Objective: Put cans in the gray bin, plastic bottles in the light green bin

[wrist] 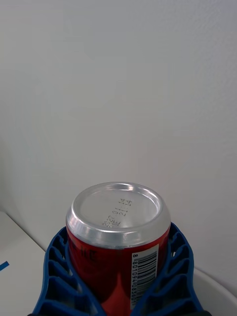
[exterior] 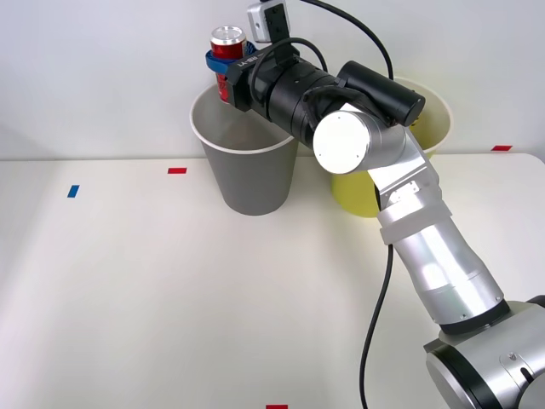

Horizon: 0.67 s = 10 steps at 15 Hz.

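Here the right arm [exterior: 443,273] is rising from the near right corner of the front view and reaching forward and leftward across the white worktop [exterior: 170,290]. A black cable [exterior: 375,315] is hanging beside it. Farther along, the arm's black wrist section is lying over the far rim of the gray bin [exterior: 247,166], which is standing upright on the worktop with its pale inside open to view. Just to the right, the green bin [exterior: 430,119] is standing beside it, partly hidden behind the arm's white elbow. At the far end, the tool [exterior: 223,70] is pinching the can [exterior: 227,43] between its blue ribbed fingers [exterior: 213,61], holding it upright above the back edge of the gray bin's mouth. In the wrist view the fingers [wrist: 57,276] are wrapping both sides of the red can [wrist: 118,217], whose silver end with printed characters is facing the camera, a barcode showing on its side. Small red and blue marks are dotting the worktop, with a plain pale wall behind.
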Motion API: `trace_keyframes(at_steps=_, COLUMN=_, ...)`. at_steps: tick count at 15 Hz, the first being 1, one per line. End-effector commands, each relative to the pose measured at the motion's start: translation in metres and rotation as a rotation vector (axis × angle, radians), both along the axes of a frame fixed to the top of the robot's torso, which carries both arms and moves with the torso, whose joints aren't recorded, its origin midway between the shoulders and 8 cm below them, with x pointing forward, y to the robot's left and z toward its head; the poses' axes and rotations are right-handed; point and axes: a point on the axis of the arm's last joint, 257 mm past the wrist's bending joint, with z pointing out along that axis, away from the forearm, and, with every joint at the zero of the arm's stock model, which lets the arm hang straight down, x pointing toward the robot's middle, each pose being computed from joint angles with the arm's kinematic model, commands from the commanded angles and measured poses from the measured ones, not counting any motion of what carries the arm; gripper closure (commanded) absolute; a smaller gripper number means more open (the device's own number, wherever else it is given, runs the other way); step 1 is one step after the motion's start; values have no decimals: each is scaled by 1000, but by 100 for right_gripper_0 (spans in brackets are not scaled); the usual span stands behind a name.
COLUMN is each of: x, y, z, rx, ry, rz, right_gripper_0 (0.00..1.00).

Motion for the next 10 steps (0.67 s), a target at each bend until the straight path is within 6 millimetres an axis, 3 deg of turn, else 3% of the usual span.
trace_keyframes(at_steps=1, x=2, y=-2, z=4, rx=10, ry=-13, rz=-12, right_gripper_0=100)
trace_keyframes(at_steps=3, x=3, y=-4, z=5, rx=10, ry=-16, rz=-15, right_gripper_0=36)
trace_keyframes(at_steps=5, x=3, y=-4, z=6, rx=25, ry=-13, rz=-18, right_gripper_0=0)
trace_keyframes(at_steps=10, x=8, y=-18, z=17, rx=37, ry=-61, rz=-53, right_gripper_0=0)
